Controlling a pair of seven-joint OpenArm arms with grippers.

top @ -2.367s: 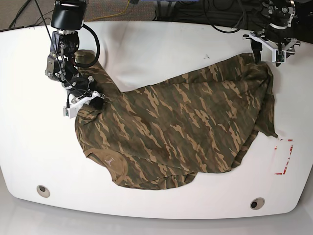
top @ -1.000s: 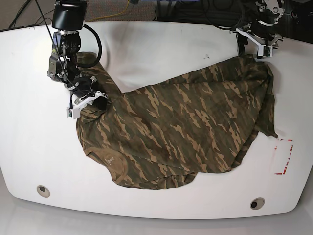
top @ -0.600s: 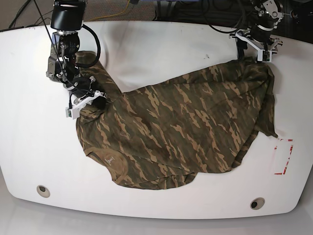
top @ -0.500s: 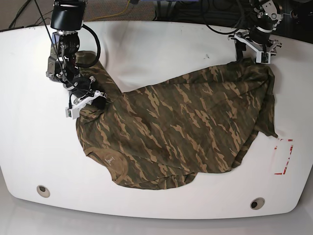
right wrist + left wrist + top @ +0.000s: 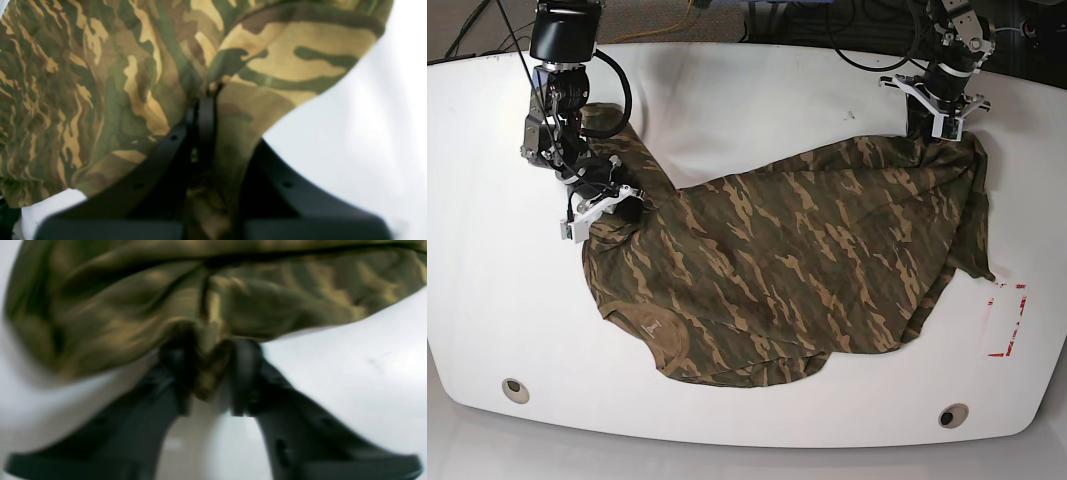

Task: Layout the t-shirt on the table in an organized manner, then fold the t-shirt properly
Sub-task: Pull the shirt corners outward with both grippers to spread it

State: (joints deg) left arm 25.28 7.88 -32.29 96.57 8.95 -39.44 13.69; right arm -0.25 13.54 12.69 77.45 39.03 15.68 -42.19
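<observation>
White table (image 5: 757,100) — grippers (image 5: 206,373) pinching t-shirt (image 5: 797,260)

I am seeing the t-shirt (image 5: 797,270) showing a camouflage print of dark green, brown and tan streaks across most of its cloth. In the right wrist view the tan patches are looking pale and yellowish beside olive bands. The worktop (image 5: 747,100) is showing glossy white, carrying a red-marked rectangle (image 5: 1007,320) near one edge. The fingers (image 5: 243,373) are looking black against the white, and the brackets on both arms are showing white.
</observation>
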